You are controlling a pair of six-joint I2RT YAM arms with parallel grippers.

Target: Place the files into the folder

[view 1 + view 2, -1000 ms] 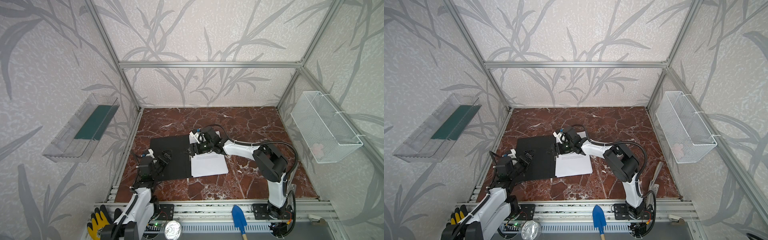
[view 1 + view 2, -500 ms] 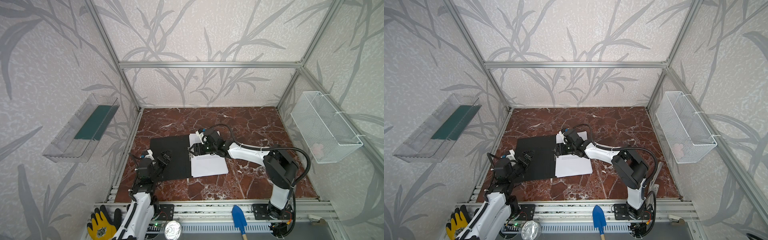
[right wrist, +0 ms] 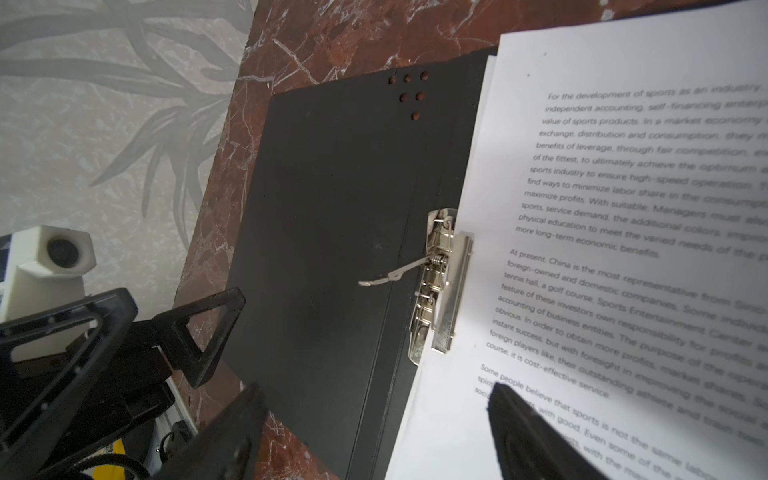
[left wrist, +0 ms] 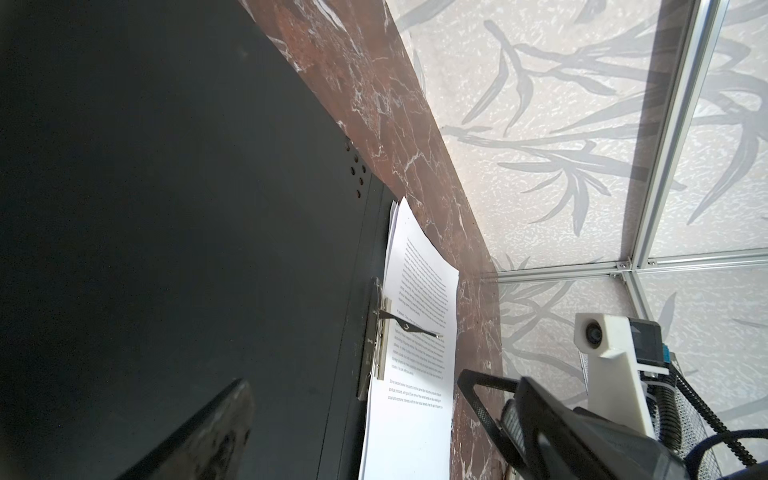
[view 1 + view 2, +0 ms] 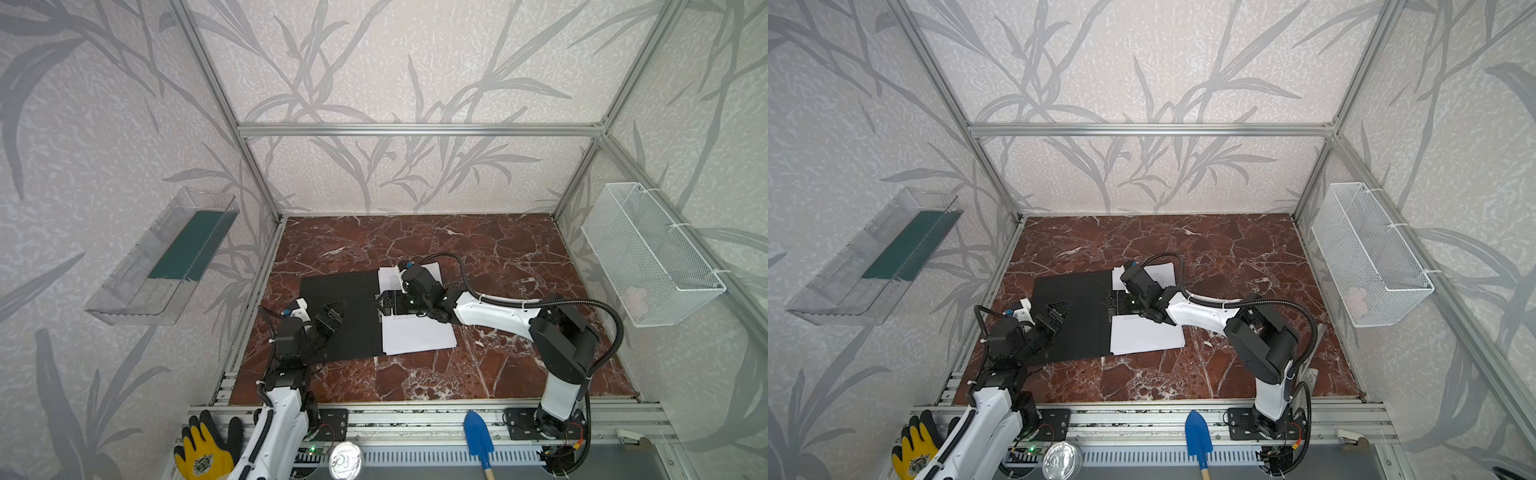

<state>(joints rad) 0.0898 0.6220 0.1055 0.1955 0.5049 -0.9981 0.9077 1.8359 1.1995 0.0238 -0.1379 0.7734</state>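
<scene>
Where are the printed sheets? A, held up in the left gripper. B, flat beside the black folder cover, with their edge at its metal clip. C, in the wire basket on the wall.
B: the sheets lie flat, their edge at the metal clip of the folder.

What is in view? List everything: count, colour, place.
folder: one, black, open on the table
files: several sheets, white, right of the spine clip
spine clip: one, silver, at the files' edge
table: one, red-brown marble
wall tray: one, clear, left wall
panel: one, green, in the wall tray
wire basket: one, white, right wall
trowel: one, blue, front rail
glove: one, yellow-black, front left
can: one, silver, front rail
left tool: one, black, open over the folder
right tool: one, black, open over the spine clip
</scene>
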